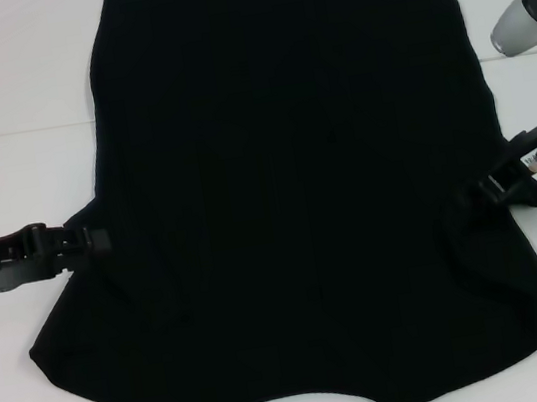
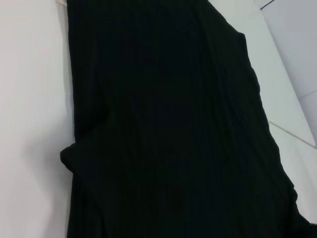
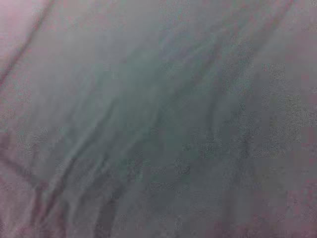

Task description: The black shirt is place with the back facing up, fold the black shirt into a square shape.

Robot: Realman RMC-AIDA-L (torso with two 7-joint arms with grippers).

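Black shirt (image 1: pixel 288 198) lies flat on white table (image 1: pixel 14 188), filling centre of head view (collar notch at 6 o'clock, no lettering visible). Left gripper (image 1: pixel 88 243) at shirt's 9 o'clock edge, right gripper (image 1: pixel 489 190) at 3 o'clock edge; can't tell if either's fingers are clenched or released.

Head view: high, facing forward and down; takes in the whole black shirt (image 1: pixel 298 196) on the white table (image 1: pixel 9 88), left gripper (image 1: pixel 87 240) and right gripper (image 1: pixel 494 185) at its side edges.
Left wrist view: near, looking along the shirt's edge and the table.
Right wrist view: very close; cloth fills it.
Shared: the shirt.
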